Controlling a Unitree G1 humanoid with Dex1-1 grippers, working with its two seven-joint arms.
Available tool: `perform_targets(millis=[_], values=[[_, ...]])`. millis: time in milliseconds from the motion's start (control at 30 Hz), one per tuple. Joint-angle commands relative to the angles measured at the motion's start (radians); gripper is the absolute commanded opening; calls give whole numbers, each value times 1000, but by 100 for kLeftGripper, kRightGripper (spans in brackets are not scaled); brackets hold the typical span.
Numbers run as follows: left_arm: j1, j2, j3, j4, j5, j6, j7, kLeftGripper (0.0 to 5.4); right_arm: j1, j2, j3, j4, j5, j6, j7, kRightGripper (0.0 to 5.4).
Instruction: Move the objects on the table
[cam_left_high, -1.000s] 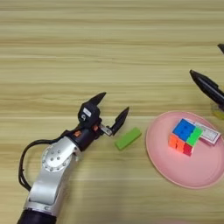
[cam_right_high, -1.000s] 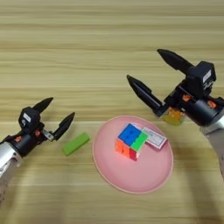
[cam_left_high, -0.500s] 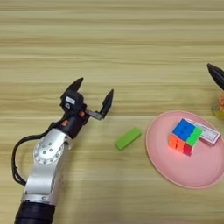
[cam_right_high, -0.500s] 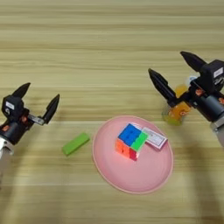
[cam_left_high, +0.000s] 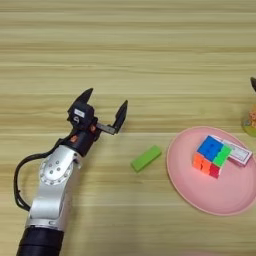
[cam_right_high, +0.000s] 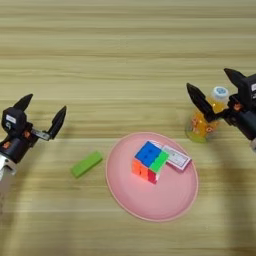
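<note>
R gripper (cam_right_high: 216, 95) wide open astride juice bottle (cam_right_high: 205, 118) at 3 o'clock, likely pre-grasp; L gripper (cam_left_high: 104, 109) open, empty, 9 o'clock, clear of green bar (cam_left_high: 146, 158).

The light was bright and even, coming from above. Soft, faint shadows lay on the counter (cam_right_high: 125, 60) under the arms. There was no strong glare.

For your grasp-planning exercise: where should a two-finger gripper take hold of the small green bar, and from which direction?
Grip the green bar across its narrow width, near the middle of its length, coming straight down from above. It lies flat on the table, angled, with bare wood around it, so the fingers likely need turning to straddle its long sides. The open left gripper is nearest.
</note>
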Motion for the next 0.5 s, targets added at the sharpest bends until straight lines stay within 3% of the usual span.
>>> perform_targets(millis=[33, 500], values=[[-9, 2, -2, 7, 5, -7, 1, 538, -20, -10, 13, 55, -21, 11, 6, 540], [2, -2, -8, -1, 8, -7, 6, 540, -44, 4, 54, 204, -78, 30, -5, 523]])
